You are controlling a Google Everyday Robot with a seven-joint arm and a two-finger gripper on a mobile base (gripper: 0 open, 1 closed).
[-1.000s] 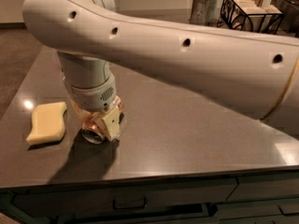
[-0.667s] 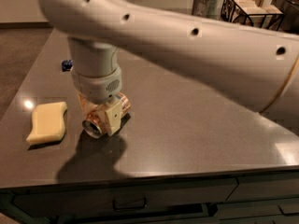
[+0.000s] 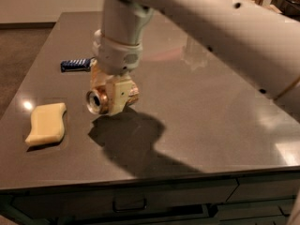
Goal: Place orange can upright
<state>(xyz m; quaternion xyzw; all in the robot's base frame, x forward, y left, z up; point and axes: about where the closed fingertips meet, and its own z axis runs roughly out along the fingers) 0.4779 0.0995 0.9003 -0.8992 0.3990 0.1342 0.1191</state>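
The orange can [image 3: 99,100] lies on its side between the cream fingers of my gripper [image 3: 111,93], held a little above the grey tabletop [image 3: 201,107]. Its silver end faces the front left. The gripper is shut on the can and hangs from the white arm [image 3: 197,13] that comes in from the upper right. A dark shadow lies on the table below and to the right of the can.
A yellow sponge [image 3: 46,123] lies on the table at the front left. A small blue packet [image 3: 76,64] lies behind the gripper to the left. The table's front edge runs along the bottom, with drawers below it.
The gripper has lifted the can off the table and risen with it. The blue packet has come into sight behind it.
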